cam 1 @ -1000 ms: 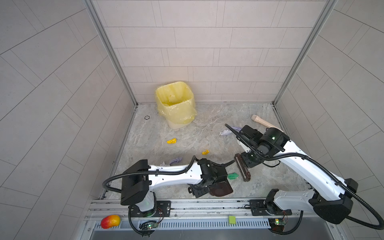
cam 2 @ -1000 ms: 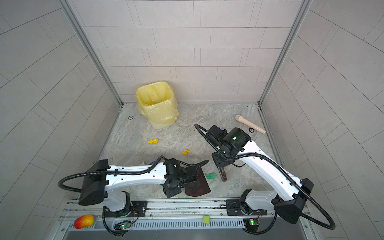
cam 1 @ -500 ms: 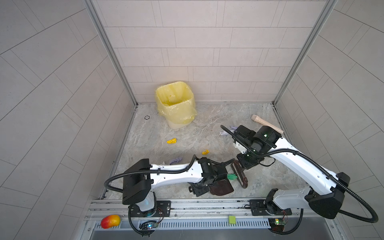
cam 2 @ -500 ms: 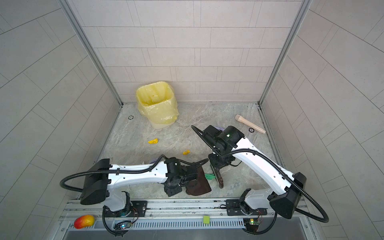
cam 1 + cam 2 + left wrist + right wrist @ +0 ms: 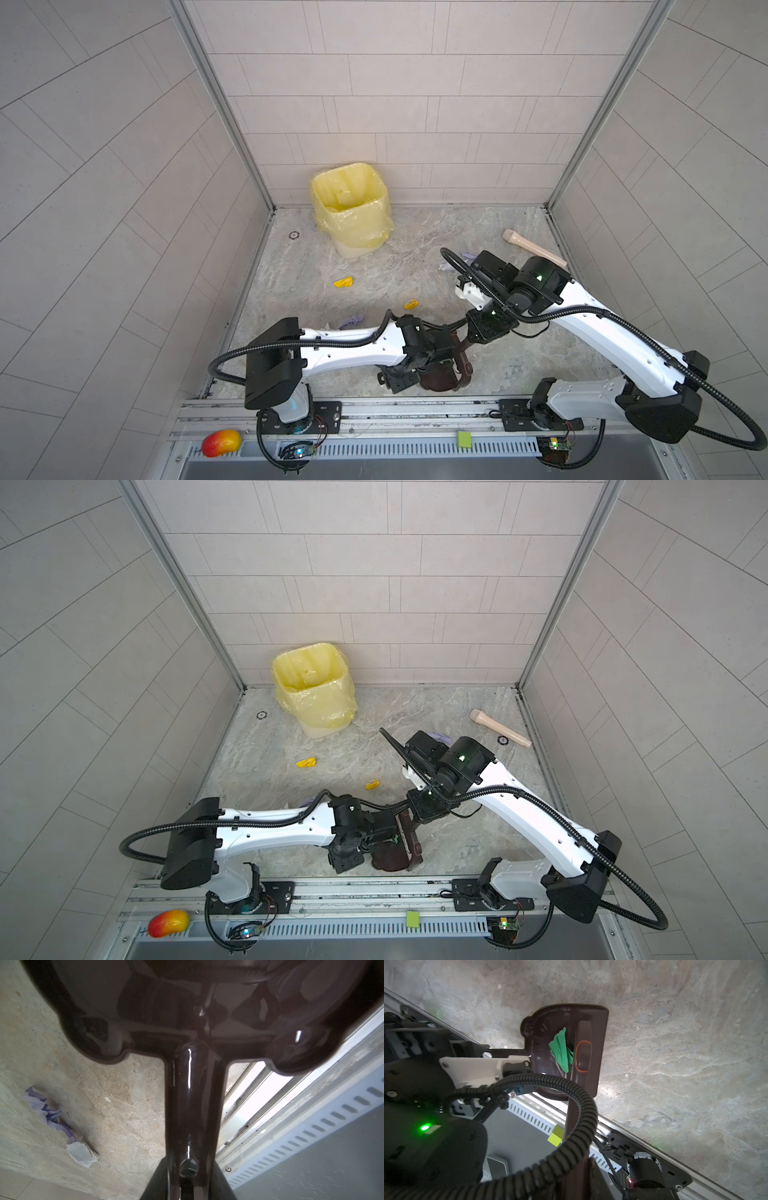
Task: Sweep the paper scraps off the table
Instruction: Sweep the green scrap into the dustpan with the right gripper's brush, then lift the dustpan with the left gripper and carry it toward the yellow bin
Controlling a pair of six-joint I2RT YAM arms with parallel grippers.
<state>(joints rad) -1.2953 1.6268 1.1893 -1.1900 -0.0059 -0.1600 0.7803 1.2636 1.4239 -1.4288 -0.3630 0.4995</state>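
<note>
Moved: your right arm has swung in from the right. The brush (image 5: 583, 1057), just right of the pan (image 5: 542, 1043) a second ago, now lies over its mouth. The green scrap (image 5: 560, 1051), then on the table (image 5: 519, 365) between them, is now inside the pan.
Bin (image 5: 357, 232): upright at the back wall, left of centre, with a yellow liner. You cannot tell what lies in it.
Loose scraps: the lilac-white scraps (image 5: 351, 321) sit just behind your left forearm. A yellow scrap (image 5: 343, 282) lies mid-table, with a second yellow scrap (image 5: 411, 304) right of it. A lilac scrap (image 5: 461, 259) is beside the right wrist.
Left arm: stretched low along the front rail, reaching right. The left gripper (image 5: 188, 1182) is clamped on the pan's handle.
Pan: at the table's front edge, holding the green scrap between its back wall and the brush head.
Right arm: elbow raised, forearm angled down and left across the middle. The right gripper (image 5: 577, 1178) is closed tight on the brush handle.
Hard to see: in both top views the left wrist and the brush cover most of the pan. In the left wrist view only the part of the pan near the handle is in frame. Both grippers' fingertips are cut off or behind cable.
</note>
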